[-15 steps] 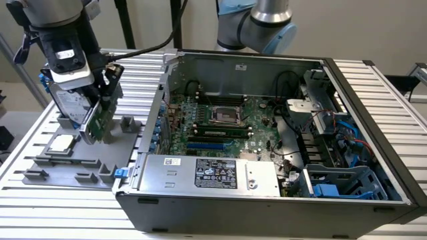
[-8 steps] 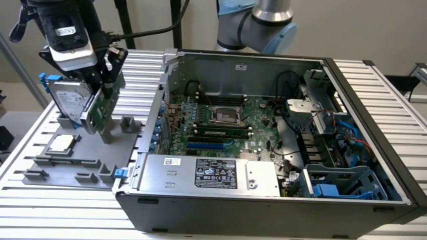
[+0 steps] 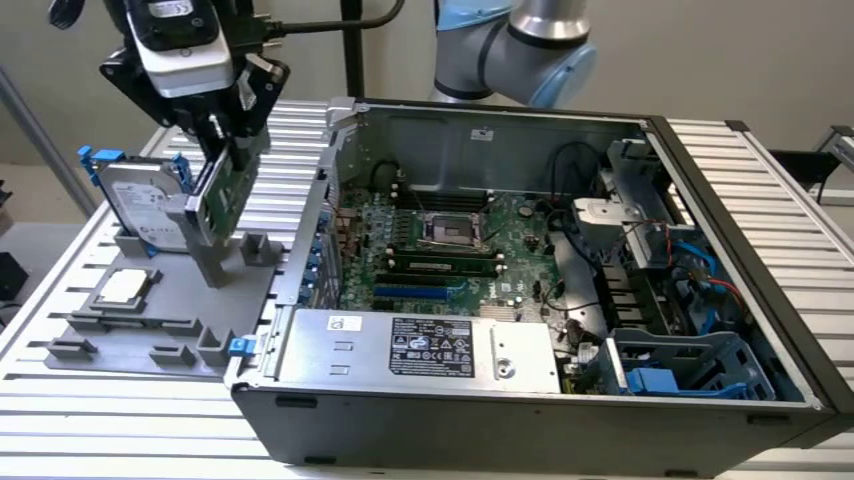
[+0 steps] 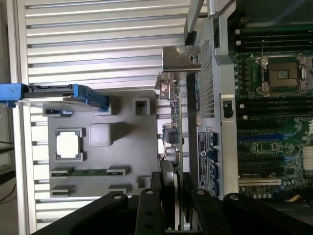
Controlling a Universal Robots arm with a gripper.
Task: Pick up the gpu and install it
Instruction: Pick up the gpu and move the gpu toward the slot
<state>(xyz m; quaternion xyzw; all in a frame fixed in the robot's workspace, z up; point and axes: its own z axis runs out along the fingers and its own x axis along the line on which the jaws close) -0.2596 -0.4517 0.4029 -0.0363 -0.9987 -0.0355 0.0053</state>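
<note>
Thin rectangular gpu card (image 3: pixel 222 196), green circuit board on the face seen in the exterior view, silver metal end bracket (image 4: pixel 179 62) at one short end. Pose: on its long edge, roughly level, bracket end farthest from the gripper. State: clamped by its upper long edge between the fingers of the gripper (image 3: pixel 228 143). Position: over the grey fixture tray (image 3: pixel 134 335), outside the open computer case (image 3: pixel 534 420), to the exterior view's left of it. Wrist view: card edge-on, alongside the case wall. Contact between bracket end and tray cannot be told.
</note>
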